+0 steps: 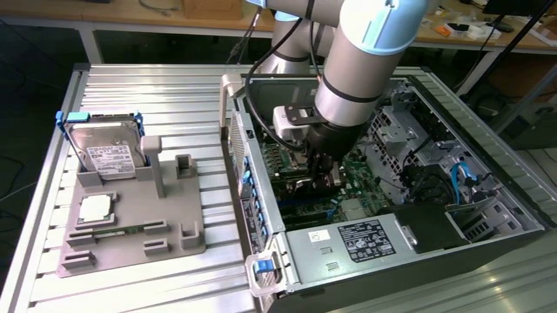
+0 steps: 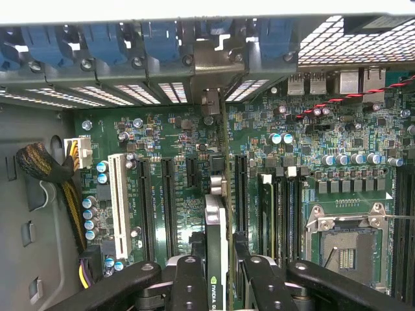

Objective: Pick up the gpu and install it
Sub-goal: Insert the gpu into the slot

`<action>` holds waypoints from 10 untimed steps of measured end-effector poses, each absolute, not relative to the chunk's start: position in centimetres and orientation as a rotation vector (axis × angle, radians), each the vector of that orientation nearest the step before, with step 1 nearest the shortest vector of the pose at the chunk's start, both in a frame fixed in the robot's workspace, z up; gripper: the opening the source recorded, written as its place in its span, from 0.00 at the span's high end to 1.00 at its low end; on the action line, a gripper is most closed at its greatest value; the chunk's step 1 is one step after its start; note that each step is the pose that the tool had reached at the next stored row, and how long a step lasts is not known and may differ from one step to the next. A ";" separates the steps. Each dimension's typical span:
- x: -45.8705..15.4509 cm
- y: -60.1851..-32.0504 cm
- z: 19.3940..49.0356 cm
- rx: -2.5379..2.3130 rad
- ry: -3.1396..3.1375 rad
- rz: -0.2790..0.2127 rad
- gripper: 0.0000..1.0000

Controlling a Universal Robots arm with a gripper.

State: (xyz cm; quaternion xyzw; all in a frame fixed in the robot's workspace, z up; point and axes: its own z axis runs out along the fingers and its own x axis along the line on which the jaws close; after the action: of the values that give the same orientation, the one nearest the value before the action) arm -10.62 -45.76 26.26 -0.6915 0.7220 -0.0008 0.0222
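You had the gripper (image 2: 221, 267) closed on the gpu (image 2: 216, 227), one black finger (image 2: 189, 275) on each face and the card standing edge-on between them above the motherboard (image 2: 178, 194). In the exterior view the gripper (image 1: 324, 177) sat at the centre of the frame, down inside the open computer case (image 1: 261, 218), so the card was already in the case and over the board. I could not tell whether its lower edge had reached a slot.

For this step, what mattered most, as I judged it, was squareness. The card needed to stay upright and parallel to the long black slots beside the white slot (image 2: 118, 201). Its bracket end needed to point toward the rear openings under the blue clips (image 2: 159, 39). A tilt in either direction would likely have caught one corner first and jammed it. A slow, straight push would have suited it, with the grip kept firm and the capacitors beside the slots avoided. The CPU socket (image 2: 343, 249) lay well apart from the card and posed no risk.

As for writing, the card's upper edge carried a small green-and-white mark (image 2: 214, 282) that looked like NVIDIA's. The power supply label (image 1: 361, 238), lower centre-right of the exterior view, and the white label on the hard drive (image 1: 109, 156), at the exterior view's left, were too small to read. So was the printing on the board.
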 end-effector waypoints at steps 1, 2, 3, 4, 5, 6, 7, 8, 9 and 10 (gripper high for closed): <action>-10.6 -45.8 26.3 -2.142 2.237 -0.003 0.73; -10.6 -45.8 26.3 -2.142 2.237 -0.002 0.73; -10.6 -45.8 26.3 -2.142 2.237 -0.002 0.73; -10.6 -45.7 26.4 -2.142 2.237 -0.002 0.73; -10.6 -45.7 26.4 -2.142 2.237 -0.002 0.73; -10.6 -45.8 26.4 -2.142 2.237 -0.002 0.73; -10.6 -45.8 26.5 -2.142 2.237 -0.002 0.73; -10.6 -45.8 26.5 -2.142 2.237 -0.002 0.73; -10.6 -45.8 26.5 -2.142 2.237 -0.002 0.73; -10.6 -45.8 26.5 -2.142 2.237 -0.002 0.73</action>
State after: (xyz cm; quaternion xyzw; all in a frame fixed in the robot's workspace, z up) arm -10.62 -45.75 26.46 -0.6915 0.7220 -0.0008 0.0223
